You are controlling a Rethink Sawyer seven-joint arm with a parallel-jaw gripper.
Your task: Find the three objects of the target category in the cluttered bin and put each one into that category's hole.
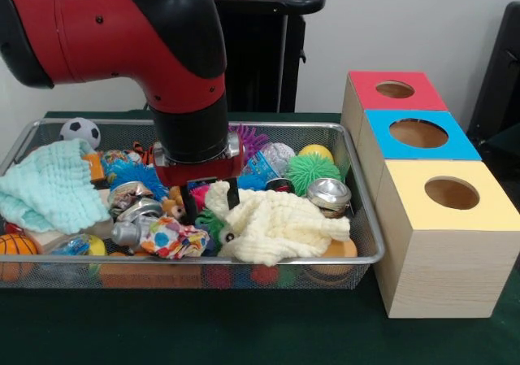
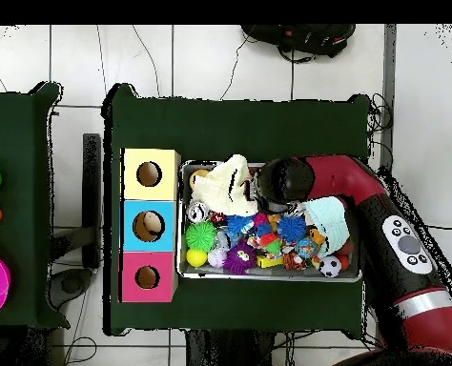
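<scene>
**Gripper down in the bin beside the cream cloth**

Front view: the gripper [image 1: 210, 193] reaches down into the wire bin [image 1: 370, 219], its dark fingers [image 1: 232, 191] pressed among the toys right at the upper left edge of the cream cloth [image 1: 276, 225]. The cloth spreads away from the gripper toward the three boxes, its long axis running roughly along the bin. The fingers are open and have not closed on a fold of it, or on anything else. A mint cloth [image 1: 49, 188] lies at the bin's opposite end, well apart from the cream cloth. The target category is not evident from the scene. The yellow box [image 1: 479, 219] stands nearest the cream cloth, just beyond the bin wall.

Overhead view: the arm's wrist [image 2: 285, 181] covers the gripper entirely. This view does show the cream cloth [image 2: 225, 186] bunched in the bin corner beside the yellow box [image 2: 150, 173], whose hole lies just across the rim.
</scene>
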